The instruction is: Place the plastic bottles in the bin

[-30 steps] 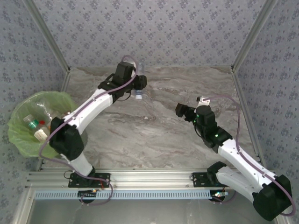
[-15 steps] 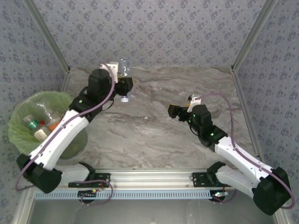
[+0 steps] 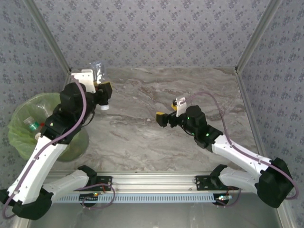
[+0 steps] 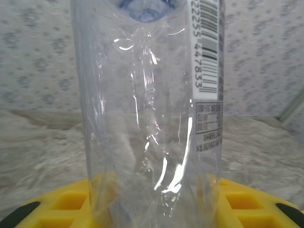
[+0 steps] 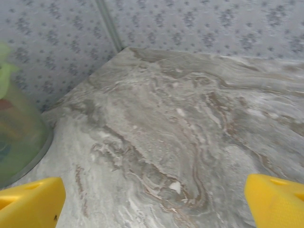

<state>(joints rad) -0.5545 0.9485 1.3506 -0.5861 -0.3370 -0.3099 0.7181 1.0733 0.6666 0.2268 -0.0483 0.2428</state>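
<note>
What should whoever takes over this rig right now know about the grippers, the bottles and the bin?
Left gripper: shut on a clear plastic bottle, held up beside the bin, not yet over it.
Right gripper: open, holding nothing, above the marble table.
Done: several bottles lie in the bin.
Left to do: carry the held bottle over the bin and release it.

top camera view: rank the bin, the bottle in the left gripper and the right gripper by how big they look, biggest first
1. bin, by far the widest.
2. held bottle, clamped in the left gripper, raised nearer the camera.
3. right gripper, open; not much smaller than the bottle, so that pair is unsure.
</note>
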